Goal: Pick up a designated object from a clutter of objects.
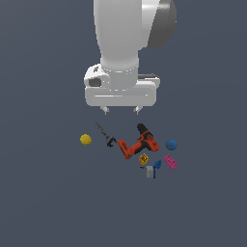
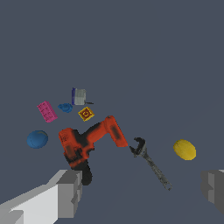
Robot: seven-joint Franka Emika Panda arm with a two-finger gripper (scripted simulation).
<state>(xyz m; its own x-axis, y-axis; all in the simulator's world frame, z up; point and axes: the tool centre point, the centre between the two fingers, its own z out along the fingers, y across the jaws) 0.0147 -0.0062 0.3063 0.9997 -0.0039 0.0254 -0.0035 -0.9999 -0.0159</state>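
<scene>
The designated object is a small flat magenta-pink studded brick (image 1: 170, 161) (image 2: 47, 111) lying at the exterior view's right end of the clutter, beside the blue ball (image 1: 171, 144) (image 2: 37, 139). The clutter also holds an orange-red and black power drill (image 1: 137, 142) (image 2: 89, 141), a yellow cube (image 1: 143, 158) (image 2: 86, 113), a dark wrench (image 1: 105, 134) (image 2: 151, 163) and a yellow ball (image 1: 85, 139) (image 2: 184, 149). My gripper (image 1: 121, 110) (image 2: 142, 190) hangs open well above the clutter, over the drill and wrench, with nothing between its fingers (image 2: 70, 192).
A small blue piece (image 1: 157, 164) (image 2: 65, 107) and a white-and-blue block (image 1: 150, 171) (image 2: 78, 96) lie near the brick. All items rest on a plain dark grey floor (image 1: 48, 202).
</scene>
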